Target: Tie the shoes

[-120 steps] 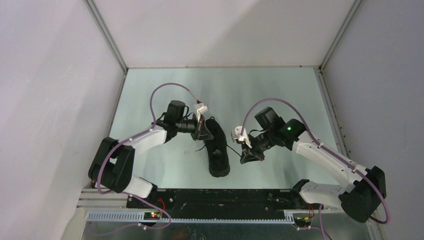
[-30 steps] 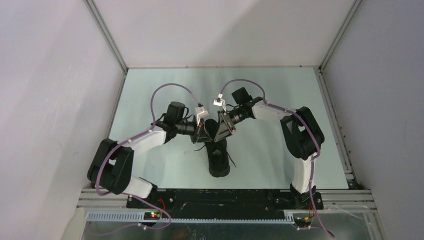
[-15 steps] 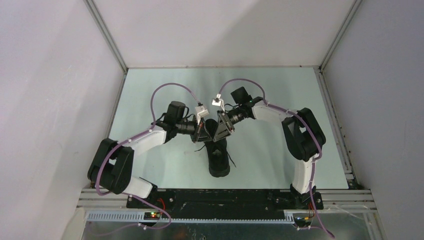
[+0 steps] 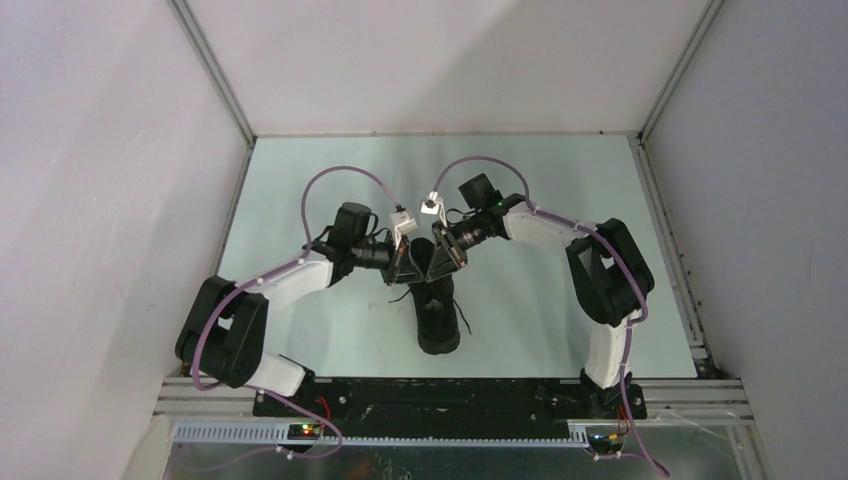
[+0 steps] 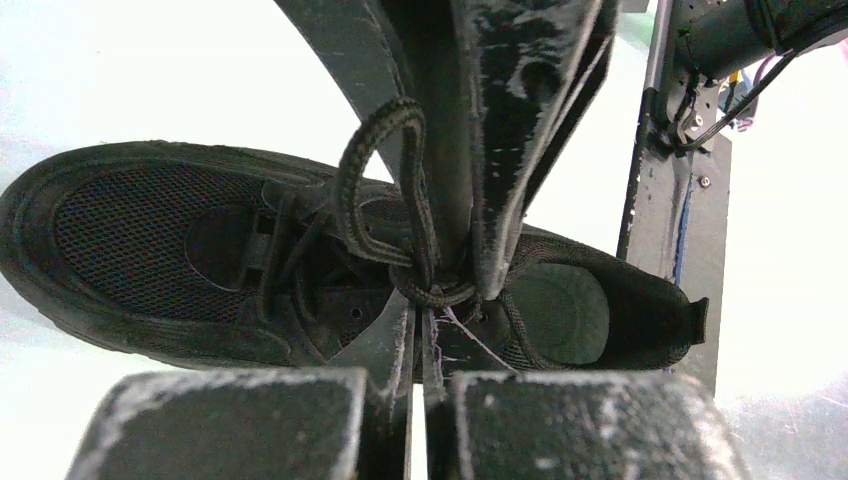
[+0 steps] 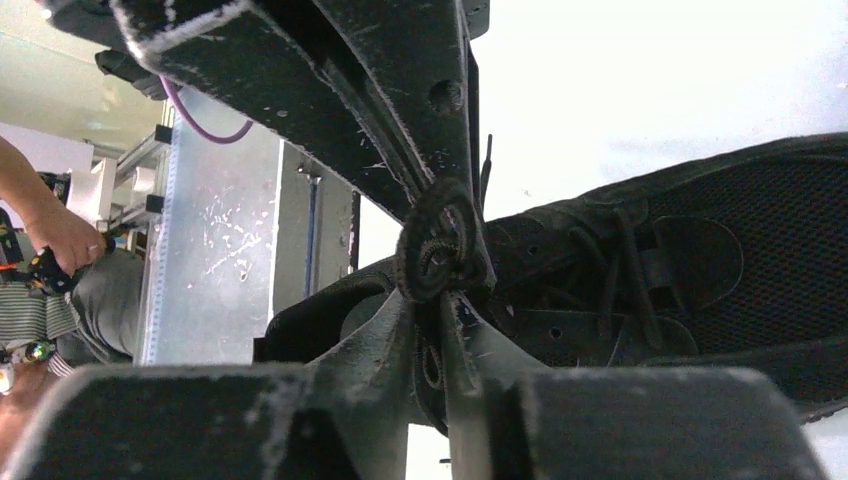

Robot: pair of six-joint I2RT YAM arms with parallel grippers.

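Soft, even light is flooding the pale table (image 4: 300, 180); wrist views are blowing out white, and the near fingers (image 5: 230, 420) are blurring.

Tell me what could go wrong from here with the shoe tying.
The lace loop seems pinched only at the tips of the left fingers, so it might slip free. The right fingers crowd the same spot over the shoe; fingers could collide, or a pull could drag the shoe.
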